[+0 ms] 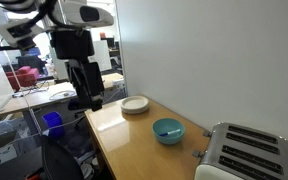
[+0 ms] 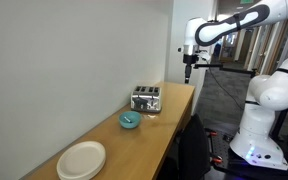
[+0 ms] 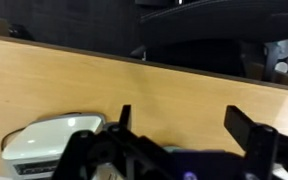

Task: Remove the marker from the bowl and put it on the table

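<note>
In an exterior view the camera sits close by the toaster (image 1: 244, 152), facing along the table (image 1: 124, 130) toward my arm (image 1: 72, 45). In an exterior view it stands farther off past the plate (image 2: 81, 160), facing back. Both share the table; my wrist camera peers closely down on it.

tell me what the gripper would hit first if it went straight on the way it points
Most likely bare tabletop next to the toaster; the wrist view shows only wood ahead of the open gripper, though depth is unclear.
</note>
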Robot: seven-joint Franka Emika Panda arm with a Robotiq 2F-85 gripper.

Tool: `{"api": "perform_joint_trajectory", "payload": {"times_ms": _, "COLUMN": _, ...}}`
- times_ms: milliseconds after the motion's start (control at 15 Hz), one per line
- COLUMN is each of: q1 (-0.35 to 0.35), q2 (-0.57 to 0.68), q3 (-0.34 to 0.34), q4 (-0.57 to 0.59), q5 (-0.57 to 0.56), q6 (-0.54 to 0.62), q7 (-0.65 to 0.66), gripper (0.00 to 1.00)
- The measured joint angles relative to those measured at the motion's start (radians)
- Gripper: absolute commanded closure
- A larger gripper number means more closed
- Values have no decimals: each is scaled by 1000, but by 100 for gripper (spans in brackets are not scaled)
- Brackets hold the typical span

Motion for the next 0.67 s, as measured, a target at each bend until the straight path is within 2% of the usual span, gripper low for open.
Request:
{"api": "perform_joint_trajectory", "payload": {"times_ms": 333, "q1": 58, "q2": 83, "q3": 48, "q4": 35, "q5": 71, "q6": 0, "q7": 59, "gripper": 0}}
{"api": "perform_joint_trajectory", "payload": {"times_ms": 667, "q1": 96, "q2": 345, "q3": 146, "q4": 193, "q5": 119, "q6": 77, "q7": 265, "gripper": 0}}
